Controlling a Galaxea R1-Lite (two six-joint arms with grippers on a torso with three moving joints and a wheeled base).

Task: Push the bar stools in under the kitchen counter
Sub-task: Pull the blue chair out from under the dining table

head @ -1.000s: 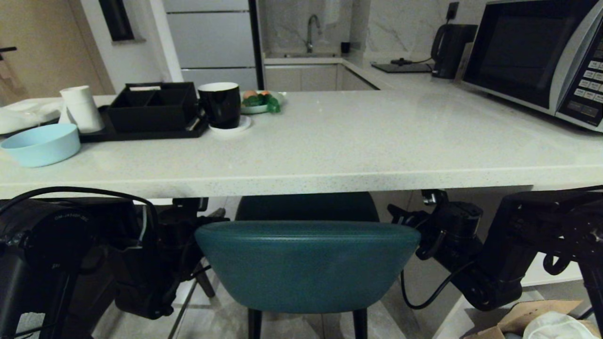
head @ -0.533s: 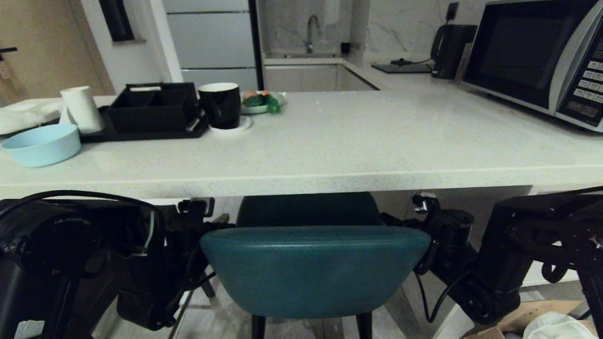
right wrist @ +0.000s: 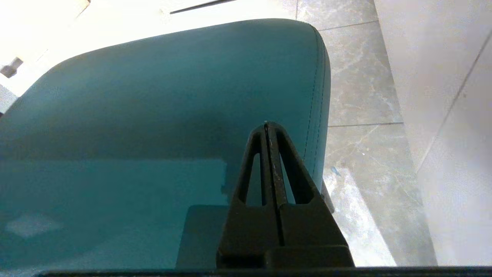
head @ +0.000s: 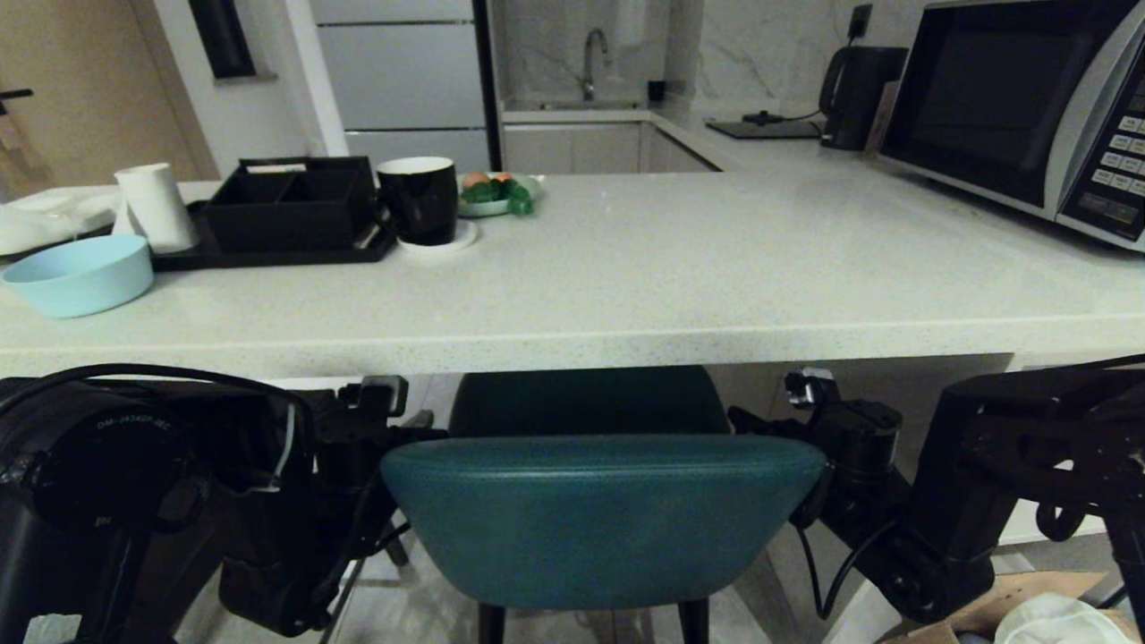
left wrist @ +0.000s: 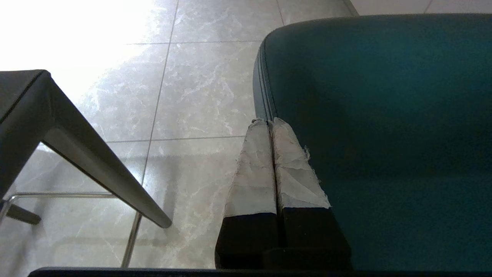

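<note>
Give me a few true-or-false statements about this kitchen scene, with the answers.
1. The teal stool stands at the counter, its seat partly beneath the slab. True.
2. The left gripper is wide open. False: its fingers are pressed together, at the teal backrest's edge.
3. A microwave stands on the counter's right end. True.
4. The black mug lies tipped over. False: it stands upright on a saucer.
5. The right gripper is shut. True.

Two stools here: one teal stool point(head: 597, 519), one grey stool point(left wrist: 34, 111). On the counter point(head: 698, 268): one bowl point(head: 79, 274), one mug point(head: 417, 199), one microwave point(head: 1029, 107), one kettle point(head: 854, 89), one tray point(head: 286, 210).
</note>
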